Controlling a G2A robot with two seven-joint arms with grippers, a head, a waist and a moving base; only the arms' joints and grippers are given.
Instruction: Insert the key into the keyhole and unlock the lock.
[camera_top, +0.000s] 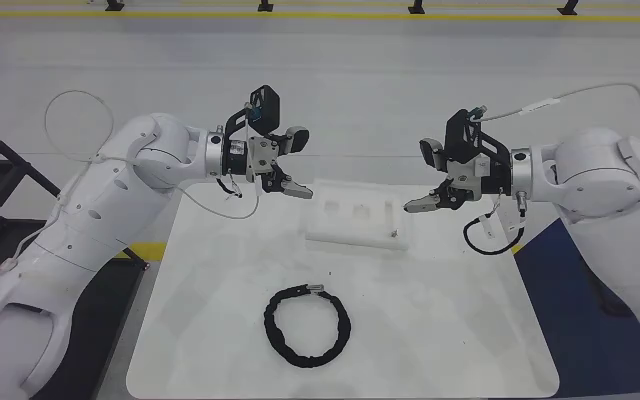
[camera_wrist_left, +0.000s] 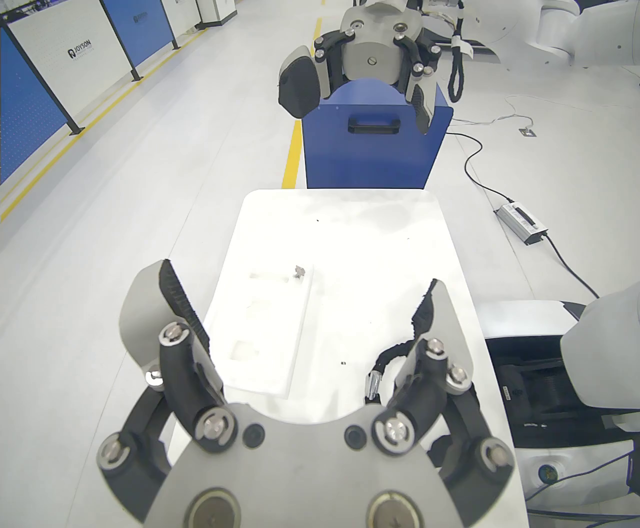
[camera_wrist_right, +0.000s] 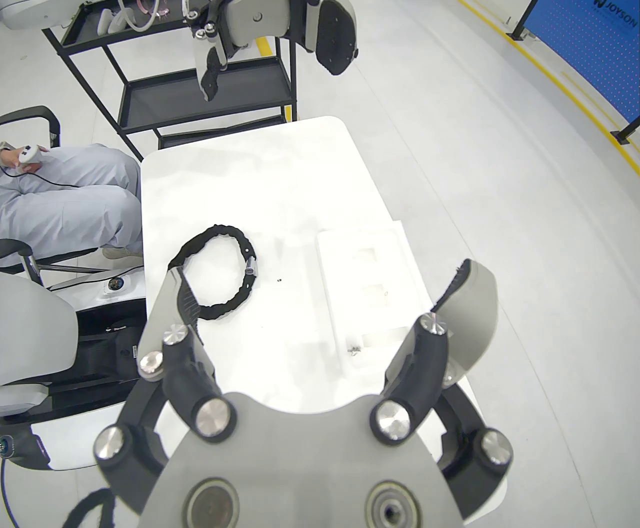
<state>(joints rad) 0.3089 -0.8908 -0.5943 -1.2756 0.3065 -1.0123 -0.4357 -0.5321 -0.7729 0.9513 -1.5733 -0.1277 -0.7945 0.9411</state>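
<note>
The white foam tray (camera_top: 355, 225) (camera_wrist_left: 265, 340) (camera_wrist_right: 370, 270) lies on the white table (camera_top: 440, 320) (camera_wrist_left: 350, 225) (camera_wrist_right: 250, 165), and everything here is placed from it.

The small metal key (camera_top: 395, 234) (camera_wrist_left: 299, 271) (camera_wrist_right: 354, 349) lies on the tray, at the short end that faces the right gripper, next to one of the shallow recesses cut into the foam. How it is turned cannot be told; it is too small.

The lock (camera_top: 272, 322) (camera_wrist_left: 390, 352) (camera_wrist_right: 225, 231), a black fabric-covered cable closed into a ring, lies flat on the table well apart from the tray, off the long side that faces the robot. Its short metal barrel sits on the part of the ring nearest the tray.

The left gripper (camera_top: 300, 163) (camera_wrist_left: 300, 282) (camera_wrist_right: 272, 65) hangs in the air off the tray's short end opposite the key. Its fingers are spread wide apart, with nothing between them and touching nothing.

The right gripper (camera_top: 420, 180) (camera_wrist_left: 360, 102) (camera_wrist_right: 320, 274) hangs in the air just past the key end of the tray, turned toward the tray. Its fingers are also spread wide and hold nothing. In the top view one fingertip lies close to the tray's key corner, but the gripper's own wrist view shows both fingers raised above the table, clear of tray and key.
</note>
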